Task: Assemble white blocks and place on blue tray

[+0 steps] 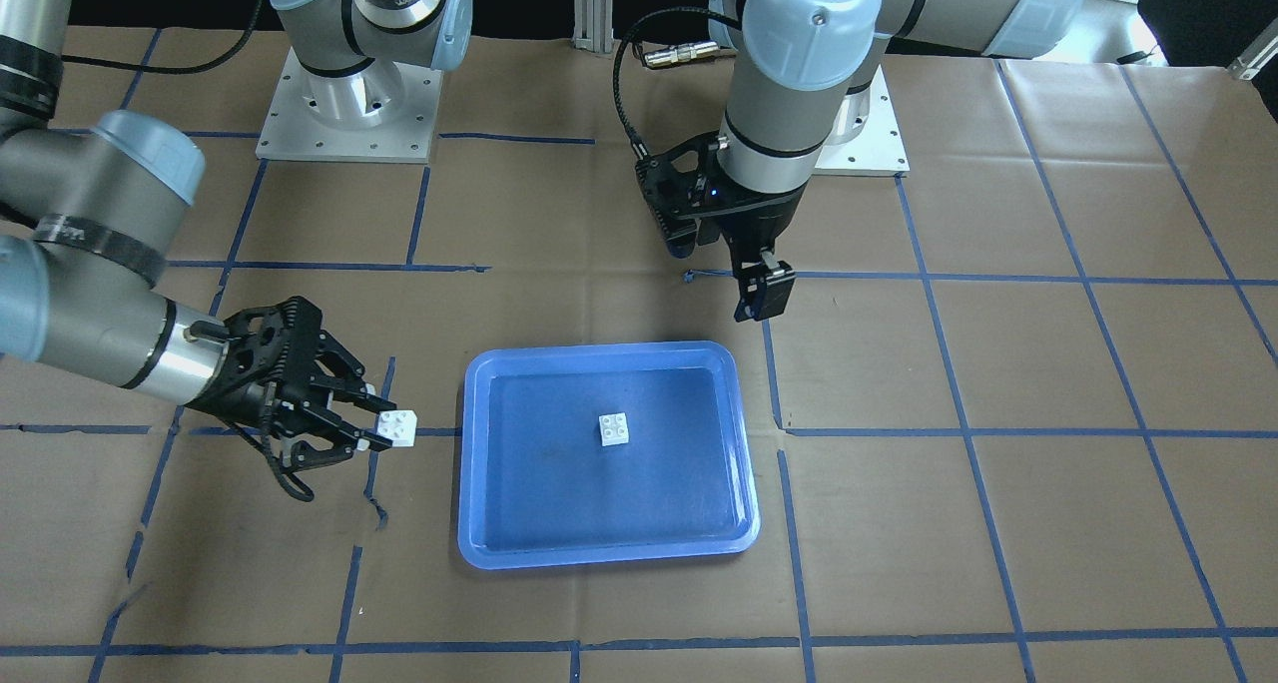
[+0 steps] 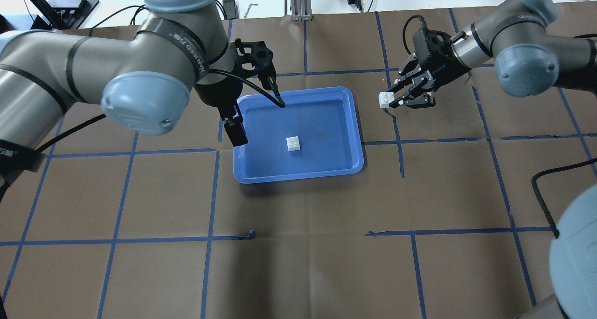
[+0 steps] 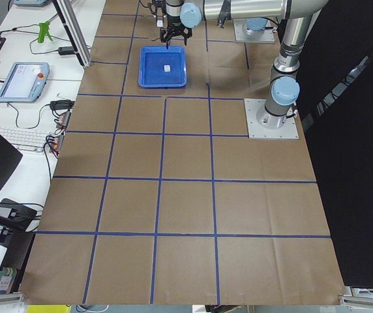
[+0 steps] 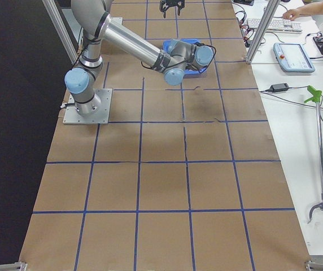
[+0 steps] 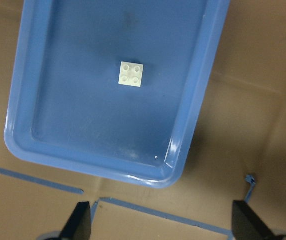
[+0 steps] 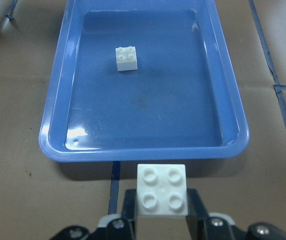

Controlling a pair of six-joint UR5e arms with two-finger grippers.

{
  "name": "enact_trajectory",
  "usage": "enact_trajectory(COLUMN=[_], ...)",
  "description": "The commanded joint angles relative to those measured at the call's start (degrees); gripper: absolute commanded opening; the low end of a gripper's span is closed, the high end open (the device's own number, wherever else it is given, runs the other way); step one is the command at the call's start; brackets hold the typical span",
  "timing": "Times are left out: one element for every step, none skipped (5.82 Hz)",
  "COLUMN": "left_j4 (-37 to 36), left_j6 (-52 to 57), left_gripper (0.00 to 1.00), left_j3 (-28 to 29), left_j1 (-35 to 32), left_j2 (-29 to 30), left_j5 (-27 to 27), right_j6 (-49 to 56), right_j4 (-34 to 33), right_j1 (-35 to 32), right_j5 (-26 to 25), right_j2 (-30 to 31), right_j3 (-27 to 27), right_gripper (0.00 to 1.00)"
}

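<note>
One white block [image 1: 615, 429] lies studs up in the middle of the blue tray [image 1: 609, 553], and shows in the overhead view [image 2: 293, 143] and both wrist views [image 5: 131, 74] [image 6: 126, 58]. My right gripper [image 1: 377, 429] is shut on the second white block [image 1: 397, 427], held studs up above the table just outside the tray's short side [image 2: 385, 99] [image 6: 162, 190]. My left gripper [image 2: 235, 132] is open and empty, hanging over the tray's opposite short side, its fingertips [image 5: 83, 220] wide apart.
The table is covered in brown paper with a grid of blue tape lines [image 2: 401, 142]. Both arm bases [image 1: 349, 104] stand at the robot's side. A black cable [image 2: 261, 86] hangs from the left wrist over the tray's corner.
</note>
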State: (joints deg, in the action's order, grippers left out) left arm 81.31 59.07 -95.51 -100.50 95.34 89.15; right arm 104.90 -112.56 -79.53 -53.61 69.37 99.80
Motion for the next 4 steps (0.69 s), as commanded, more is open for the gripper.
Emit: enact_trajectory(left_j4=[7.3,6.5,5.4,4.7], left_j6=[-6.8,-17.5,-24.2,-33.3], left_gripper=[0.99,0.99,0.99,0.99], left_j3=[0.1,0.4,2.6,3.6], left_j1=[4.8,6.9,9.9,11.7], left_j2=[-5.5,-6.7,-6.7,-6.7], left_j5=[-0.2,-0.5,-0.5,-0.5], right_j6=[-12.1,-20.1,-23.3,-23.3], right_j4=[-12.3,-18.5,-23.0,-26.0], right_j1=[-6.9,-10.9,-13.5,-13.7], right_j5=[0.3,0.3,0.2,0.3], right_j2=[0.0,-0.6,-1.7,-3.3], right_j3=[4.1,4.8,5.7,6.7], right_gripper=[0.28,0.28,0.28,0.28])
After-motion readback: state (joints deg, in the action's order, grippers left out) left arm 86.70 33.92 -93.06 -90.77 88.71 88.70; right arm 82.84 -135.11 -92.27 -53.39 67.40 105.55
